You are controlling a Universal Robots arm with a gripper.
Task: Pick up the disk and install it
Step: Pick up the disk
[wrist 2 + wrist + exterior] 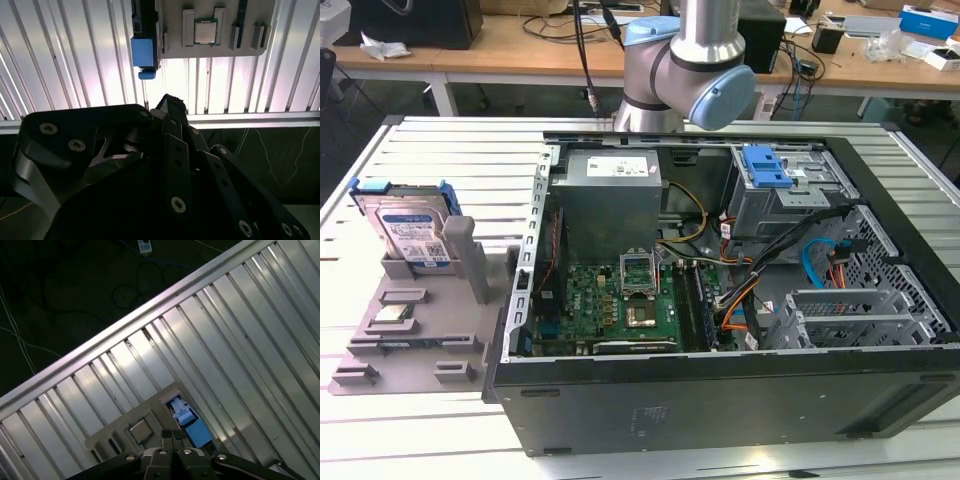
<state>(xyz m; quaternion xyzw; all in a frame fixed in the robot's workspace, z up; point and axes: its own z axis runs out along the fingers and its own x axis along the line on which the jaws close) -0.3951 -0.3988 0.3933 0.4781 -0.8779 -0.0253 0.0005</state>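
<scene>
The end effector [173,439] is clenched, its two fingertips pressed together with nothing between them. In both wrist views it hangs in the air above the slatted metal desk [235,340], clear of everything on it; the second wrist view shows its dark linkage narrowing to a single tip [170,102].

Beyond that tip is the disk [145,30], apart from the end effector and seen edge-on, with the blue rail [142,52] at its end facing the camera. In the first wrist view the disk [187,420] shows just beside the fingertips as a blue and white patch. It stands on edge in a slot of a grey holder [410,330].

In the exterior view the disk [410,228] is upright at the far end of this holder, label side out, near the desk's edge on the exterior view's left. A small square chip [392,315] lies flat in the same holder, nearer the camera.

An open computer case [720,400] lies on the desk just beside the holder. A grey drive cage [780,200] with a blue latch [765,165] sits in its far corner. The arm [690,60] rises behind the case at the desk's far edge.
</scene>
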